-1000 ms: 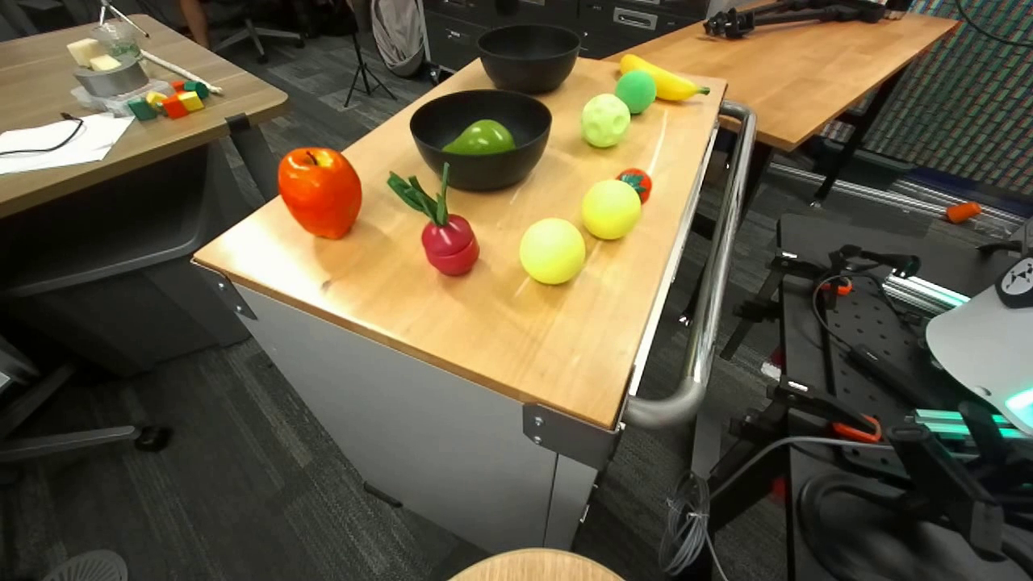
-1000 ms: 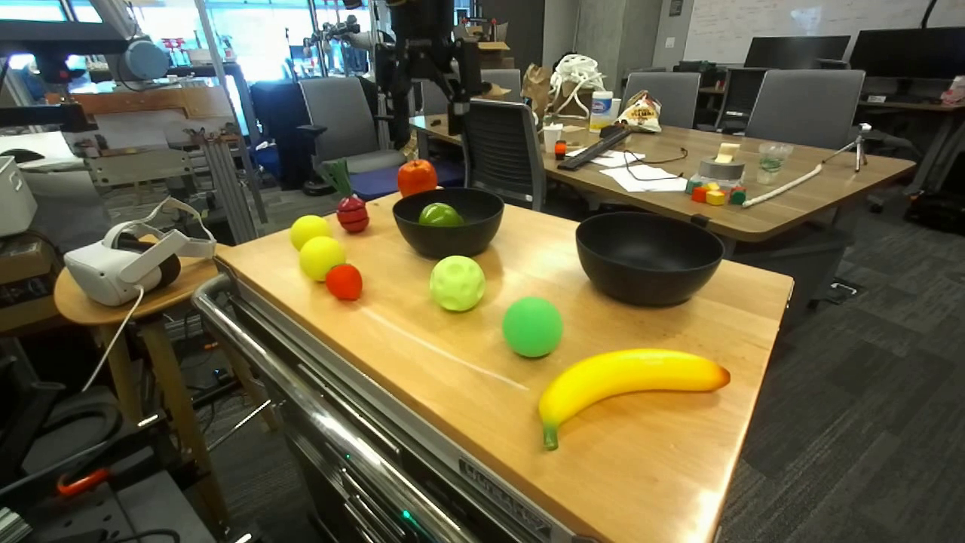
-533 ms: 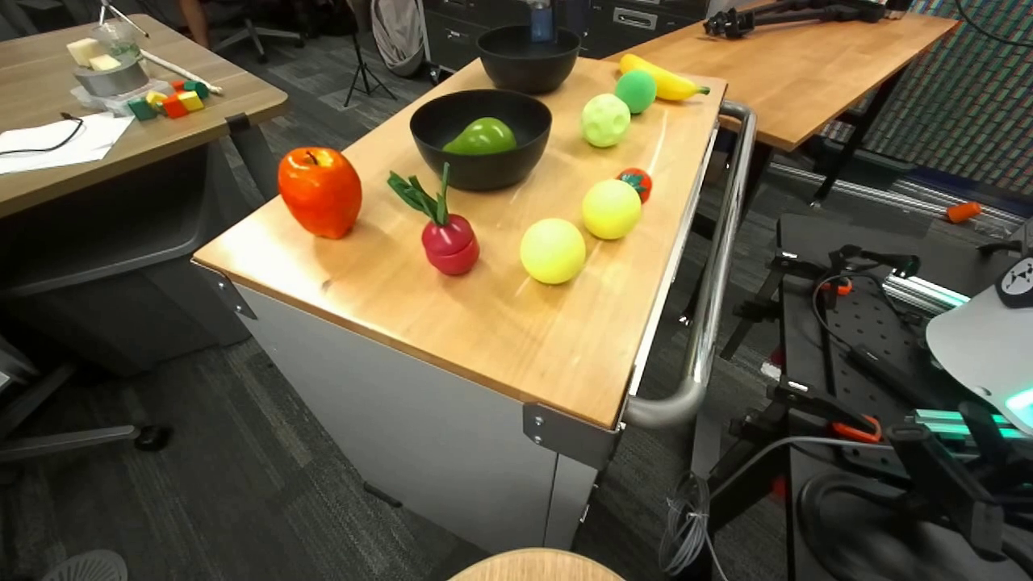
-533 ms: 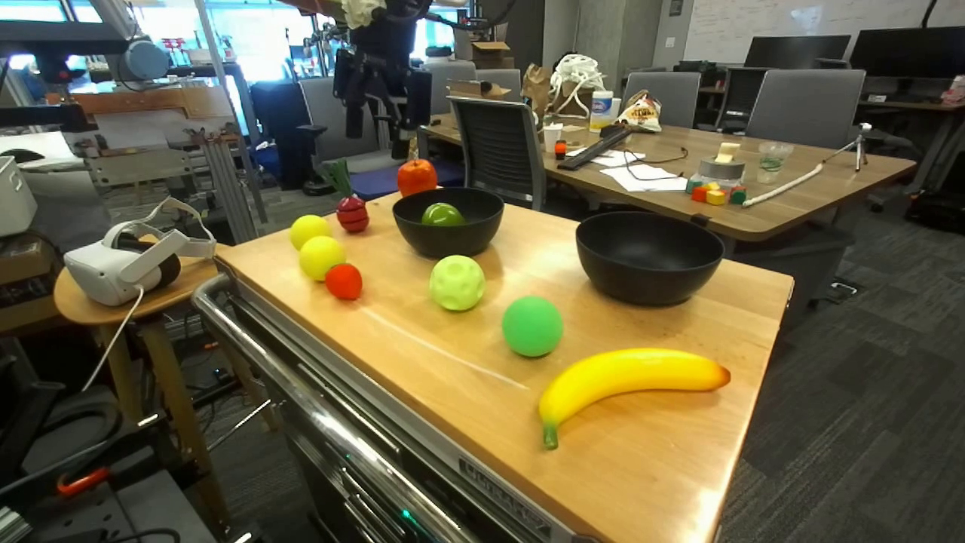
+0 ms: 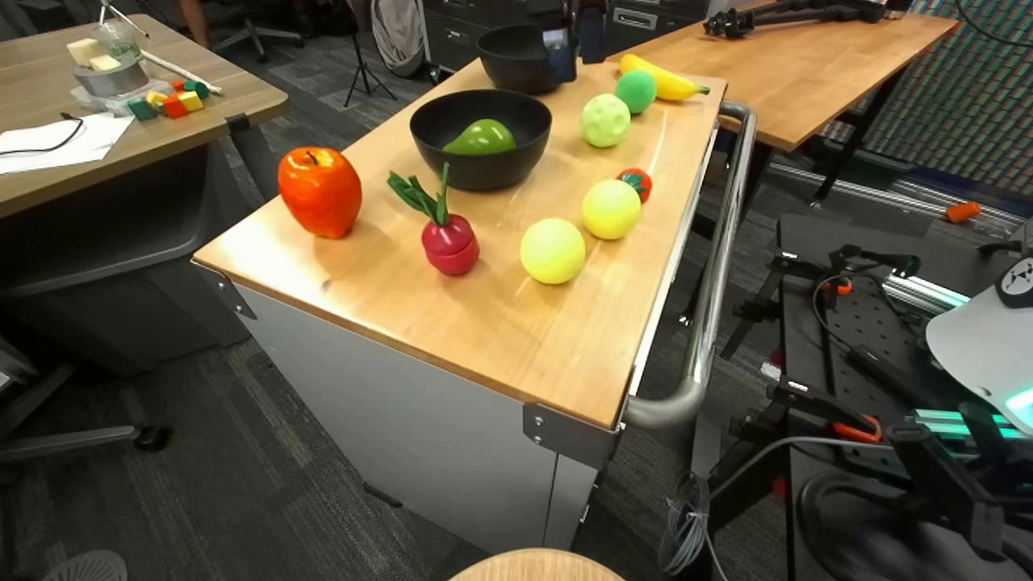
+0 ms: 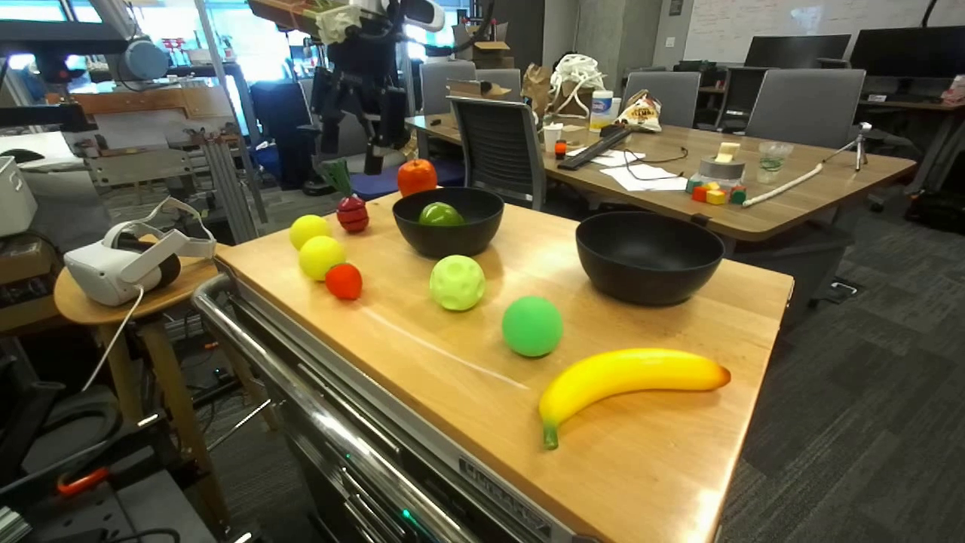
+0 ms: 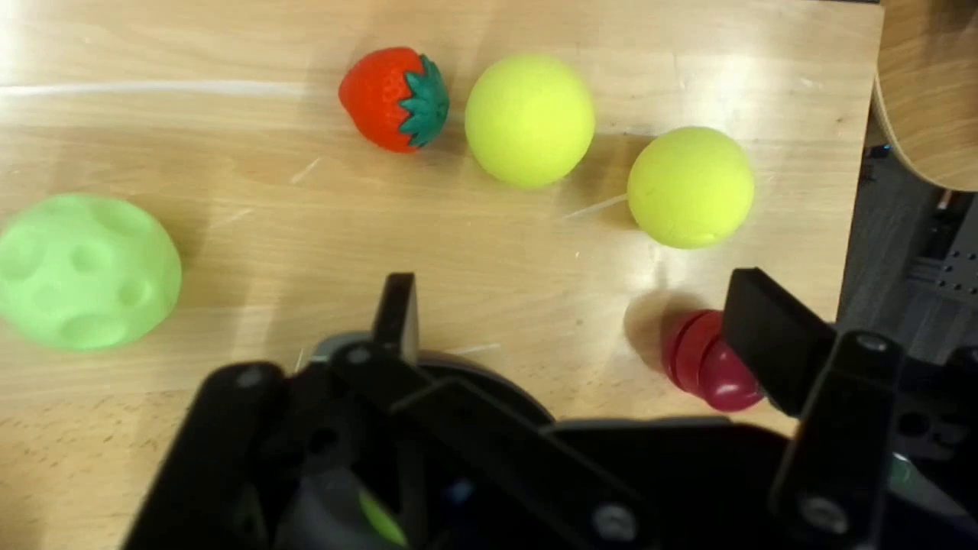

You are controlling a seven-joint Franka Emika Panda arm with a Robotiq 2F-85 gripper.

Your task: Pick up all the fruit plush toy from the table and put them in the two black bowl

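Note:
My gripper point(image 7: 582, 313) stands open above the table, with nothing between its fingers. In an exterior view it point(image 6: 352, 147) hangs above and behind the leafy dark red toy point(image 6: 352, 214). A green toy point(image 5: 486, 137) lies inside one black bowl point(image 5: 484, 173). Nothing shows in the other black bowl point(image 6: 648, 279). On the table are a red-orange apple point(image 5: 320, 192), two yellow balls point(image 7: 529, 120) point(image 7: 691, 187), a strawberry point(image 7: 382, 98), a dimpled light green ball point(image 7: 88, 271), a green ball point(image 6: 534, 326) and a banana point(image 6: 633, 377). My fingers hide part of the dark red toy and bowl in the wrist view.
A metal handle point(image 5: 718, 266) runs along one side of the table. A white headset point(image 6: 136, 249) rests on a round stool beside it. A second table point(image 6: 799, 181) behind carries papers, tape and coloured blocks.
My gripper has come lower and moved left in an exterior view where it showed before. It has entered the top of the remaining exterior view. The toys and bowls look unmoved.

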